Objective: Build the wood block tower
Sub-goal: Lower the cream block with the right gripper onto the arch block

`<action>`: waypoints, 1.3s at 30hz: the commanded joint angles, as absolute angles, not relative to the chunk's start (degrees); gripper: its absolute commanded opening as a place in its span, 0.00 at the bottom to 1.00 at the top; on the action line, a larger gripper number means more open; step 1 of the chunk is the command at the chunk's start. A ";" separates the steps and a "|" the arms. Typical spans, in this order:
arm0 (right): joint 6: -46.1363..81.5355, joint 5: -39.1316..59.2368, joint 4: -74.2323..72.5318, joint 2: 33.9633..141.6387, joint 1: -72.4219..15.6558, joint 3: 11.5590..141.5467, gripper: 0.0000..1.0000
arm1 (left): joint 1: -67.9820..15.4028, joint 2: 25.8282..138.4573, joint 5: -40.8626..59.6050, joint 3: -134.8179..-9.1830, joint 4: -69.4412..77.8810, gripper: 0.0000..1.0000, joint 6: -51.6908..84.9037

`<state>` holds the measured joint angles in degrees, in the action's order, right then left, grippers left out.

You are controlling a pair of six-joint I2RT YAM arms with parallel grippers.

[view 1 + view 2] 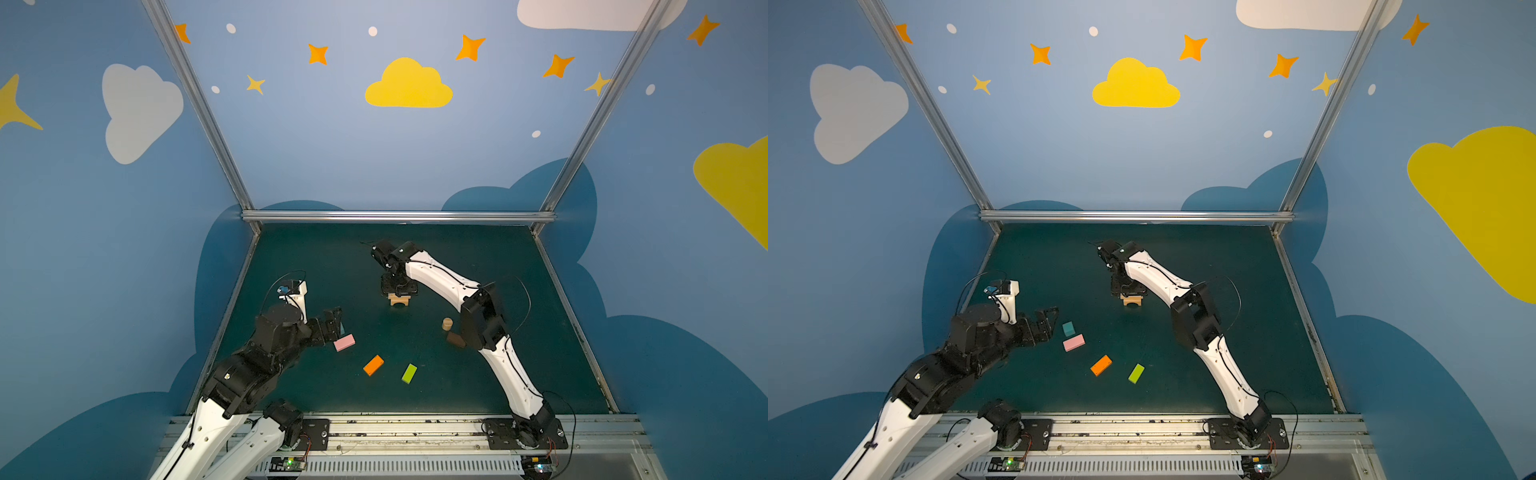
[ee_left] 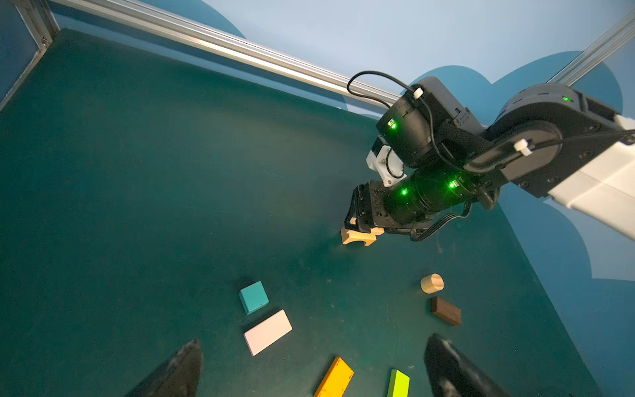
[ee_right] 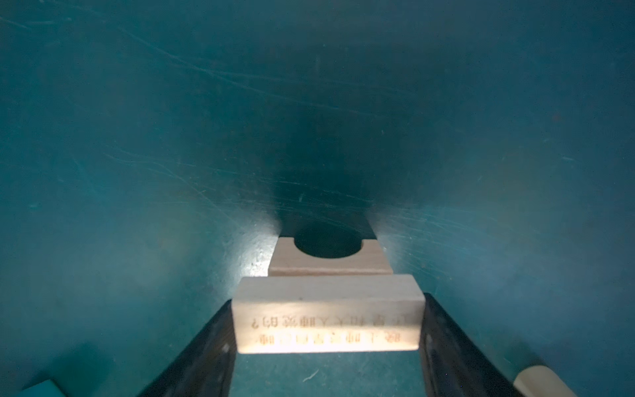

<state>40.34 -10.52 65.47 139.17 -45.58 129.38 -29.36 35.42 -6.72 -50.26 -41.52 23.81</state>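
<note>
1. Right gripper [image 3: 328,343] is pinching the tan plank [image 3: 328,309] by its two short ends, one black finger pressing on each side.
2. It is holding that plank level, directly over the tan arch [image 3: 330,266], which is standing opening-down on the green table [image 1: 332,257], toward the middle-back; whether plank and arch are touching cannot be told.
3. Left gripper [image 1: 1045,323] is hovering with its jaws spread wide and nothing between them, on the left side of the table.
4. Just beside it, the teal cube [image 1: 1068,328] and the pink brick [image 1: 1074,343] are lying close together.
5. Nearer the front, the orange brick [image 1: 1101,365] and the lime green brick [image 1: 1136,373] are lying flat, apart from each other.
6. Over by the right arm, the tan short cylinder [image 1: 447,323] and the dark brown brick [image 1: 456,339] are sitting near one another.
</note>
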 commanded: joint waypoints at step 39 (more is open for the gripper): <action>43.20 -10.46 67.59 140.62 -46.33 130.59 0.67 | -29.16 34.53 -6.59 -49.57 -42.50 1.00 23.32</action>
<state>42.61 -10.48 66.04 139.59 -45.91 129.38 -29.36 35.03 -6.70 -49.98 -42.06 23.83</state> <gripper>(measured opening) 0.722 0.998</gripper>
